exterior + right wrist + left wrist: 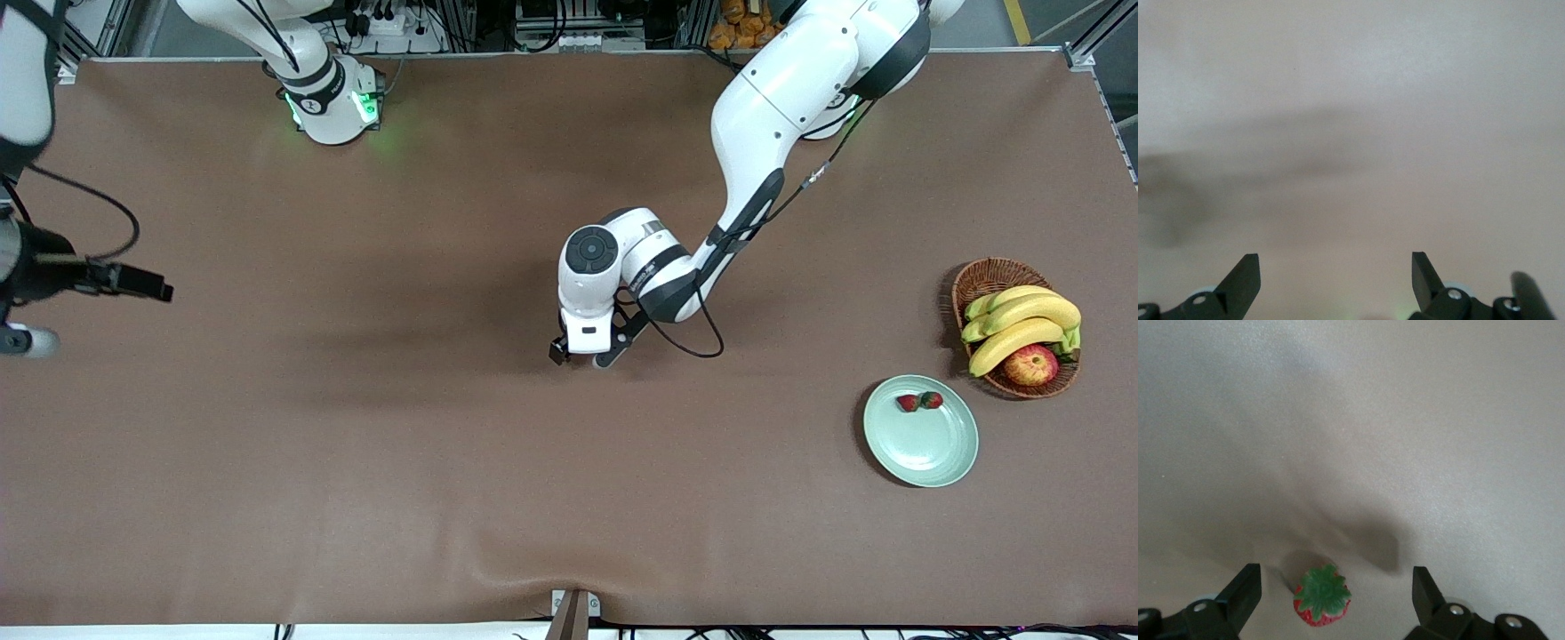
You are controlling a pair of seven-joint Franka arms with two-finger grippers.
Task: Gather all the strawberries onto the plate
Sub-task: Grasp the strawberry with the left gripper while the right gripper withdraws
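Two strawberries point(918, 402) already in the plate point(925, 444), third strawberry point(1322, 595) on the mat mid-table; left gripper point(1337, 600) straddling it, jaws wide, holding nothing; right gripper point(1336, 280) moving, wide open, empty; next up probably: lower, pinch gently, carry over to plate

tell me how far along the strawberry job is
Done: two strawberries lie on the plate beside the basket. In hand: the left gripper is over the third strawberry at mid-table, jaws open on either side of it, not yet gripping. Left: grasp it and carry it to the plate. The right gripper is moving, open, at the right arm's end.
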